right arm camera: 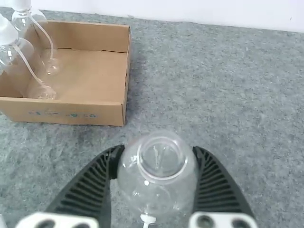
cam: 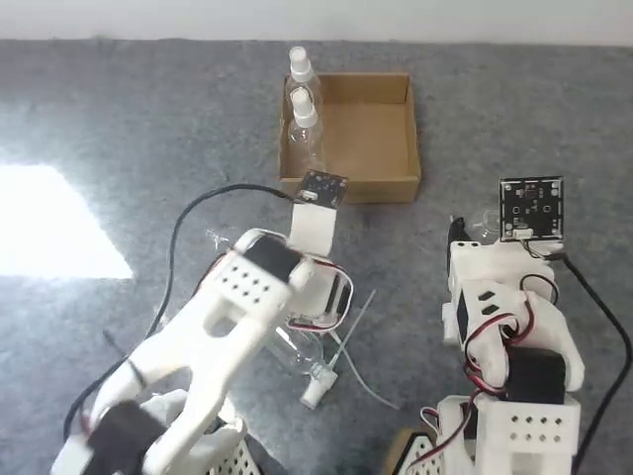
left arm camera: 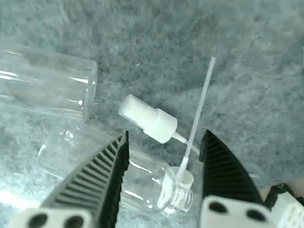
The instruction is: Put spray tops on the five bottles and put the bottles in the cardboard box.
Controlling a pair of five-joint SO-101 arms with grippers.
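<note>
My right gripper (right arm camera: pixel 158 153) is shut on a clear bottle (right arm camera: pixel 159 183) with no top, held upright with its open neck showing, above the carpet near the cardboard box (right arm camera: pixel 71 111). In the high view that bottle (cam: pixel 482 225) is right of the box (cam: pixel 381 183). Two bottles with white spray tops (cam: pixel 306 111) stand in the box's left side. My left gripper (left arm camera: pixel 166 135) is part open, just above a loose white spray top (left arm camera: pixel 148 121) with its dip tube. A second spray top (left arm camera: pixel 183 179) sits at the neck of a lying clear bottle (left arm camera: pixel 90 164). Another clear bottle (left arm camera: pixel 45 85) lies beside it.
Grey carpet (cam: pixel 119 119) covers the table. In the high view a loose spray top (cam: pixel 316 384) and thin tubes (cam: pixel 353 327) lie by the left arm. A black cable (cam: pixel 188 223) loops left of that arm. A bright light patch (cam: pixel 49 223) lies at the left.
</note>
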